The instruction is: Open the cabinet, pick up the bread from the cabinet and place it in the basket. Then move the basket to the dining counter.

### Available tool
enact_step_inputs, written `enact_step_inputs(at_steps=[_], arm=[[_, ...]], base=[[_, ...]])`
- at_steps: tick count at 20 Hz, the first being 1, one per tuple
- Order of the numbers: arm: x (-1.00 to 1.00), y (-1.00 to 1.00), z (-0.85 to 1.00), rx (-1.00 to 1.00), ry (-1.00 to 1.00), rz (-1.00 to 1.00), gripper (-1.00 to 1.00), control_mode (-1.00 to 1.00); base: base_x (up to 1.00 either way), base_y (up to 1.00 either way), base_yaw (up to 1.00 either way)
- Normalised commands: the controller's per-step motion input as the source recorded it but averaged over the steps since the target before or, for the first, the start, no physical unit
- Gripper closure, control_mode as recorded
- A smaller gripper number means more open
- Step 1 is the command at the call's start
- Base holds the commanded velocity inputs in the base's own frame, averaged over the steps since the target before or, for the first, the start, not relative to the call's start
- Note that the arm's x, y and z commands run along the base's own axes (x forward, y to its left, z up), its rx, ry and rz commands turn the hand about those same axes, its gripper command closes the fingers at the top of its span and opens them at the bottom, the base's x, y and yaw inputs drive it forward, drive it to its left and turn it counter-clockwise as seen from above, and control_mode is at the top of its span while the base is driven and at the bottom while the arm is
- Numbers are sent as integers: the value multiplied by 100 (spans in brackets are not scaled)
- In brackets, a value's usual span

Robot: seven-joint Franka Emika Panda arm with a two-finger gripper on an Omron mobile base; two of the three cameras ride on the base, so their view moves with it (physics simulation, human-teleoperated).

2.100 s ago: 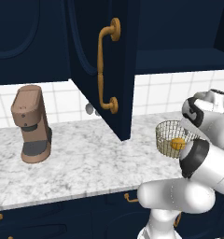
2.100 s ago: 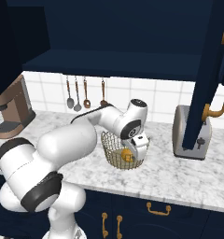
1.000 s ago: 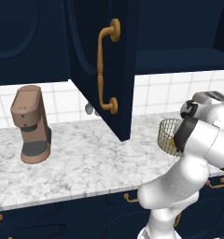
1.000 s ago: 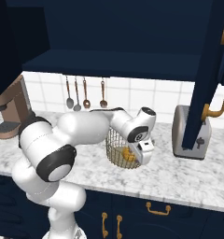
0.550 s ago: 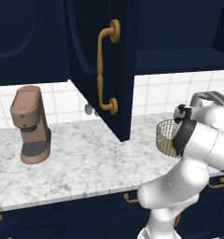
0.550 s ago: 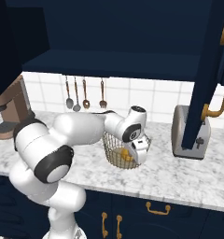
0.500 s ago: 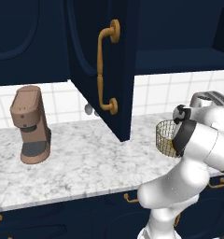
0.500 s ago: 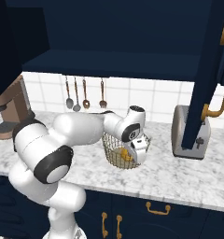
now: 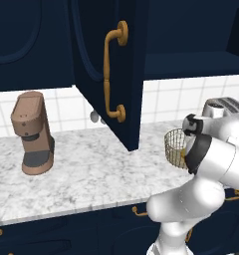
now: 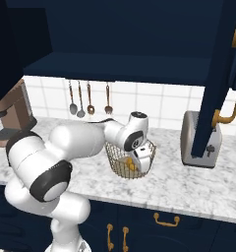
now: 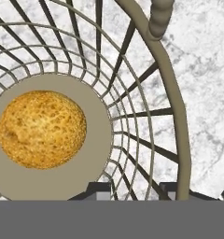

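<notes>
End effector (image 11: 135, 189) clenched on basket (image 11: 177, 140) rim, fingers astride wire; bread (image 11: 42, 129) inside, on basket floor; basket on marble table (image 10: 189, 184).

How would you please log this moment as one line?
bread: in basket | jaws: astride basket rim | cabinet: open | basket: on worktop

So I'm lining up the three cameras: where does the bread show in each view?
Left base view: bread, a sliver of orange through the mesh, right of middle, against the arm's elbow.
Right base view: bread, just below centre, under the white hand.
Hand view: bread, left of centre, on the flat floor.
Shared landmark: the wire basket around it.
</notes>
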Motion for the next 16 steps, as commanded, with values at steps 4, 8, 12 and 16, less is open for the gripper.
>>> enact_step_inputs(at_steps=[4, 8, 12, 16], arm=[[-18, 8, 34, -1, -15, 0, 100, -100], [-13, 17, 43, -8, -25, 0, 100, -100], [-21, 52, 76, -13, -11, 0, 100, -100], [-37, 45, 97, -20, 0, 0, 100, -100]], base=[[0, 0, 0], [0, 0, 0], [0, 0, 0], [0, 0, 0]])
